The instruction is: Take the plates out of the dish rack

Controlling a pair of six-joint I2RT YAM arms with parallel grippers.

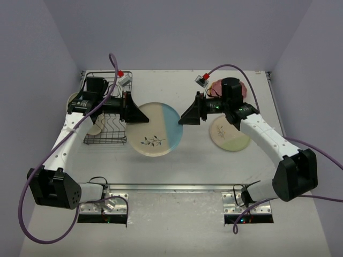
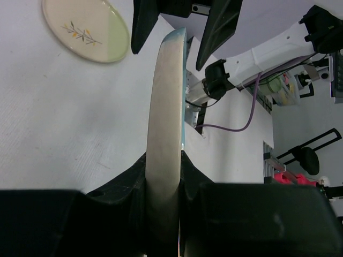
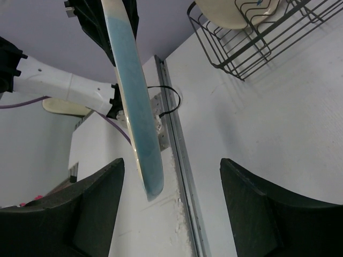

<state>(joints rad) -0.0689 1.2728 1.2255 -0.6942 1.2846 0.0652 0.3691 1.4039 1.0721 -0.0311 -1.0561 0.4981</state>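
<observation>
My left pincer (image 1: 142,119) is clamped on the rim of the cream-and-blue plate (image 1: 155,128). It holds the plate face up just to the right of the dish rack (image 1: 102,142), and as far as I can tell the plate is off the counter (image 1: 177,176). My right pincer (image 1: 182,120) is on the plate's far side from the rack, with its jaws apart. From the left wrist view its two fingers (image 2: 220,27) straddle the far rim with a gap on each side, so it grips nothing yet. I judge this plate to be glazed ceramic: stiff, fairly heavy for a one-edge hold, slick under rubber pads, and likely to chip or shatter if it falls. Held by one edge alone, it probably levers hard against my left pads. The best second hold looks to be the rim directly opposite, with the pads well past the lip and flat on both faces. In the right wrist view the blue edge (image 3: 134,96) sits nearer one finger than the other, so I would centre it before squeezing. At least one more cream plate (image 1: 95,126) stands inside the rack. A green-tinted plate (image 1: 229,134) and a dark pink plate (image 1: 220,85) lie flat well to the right of the rack, so I judge that side to be the set-down spot.
</observation>
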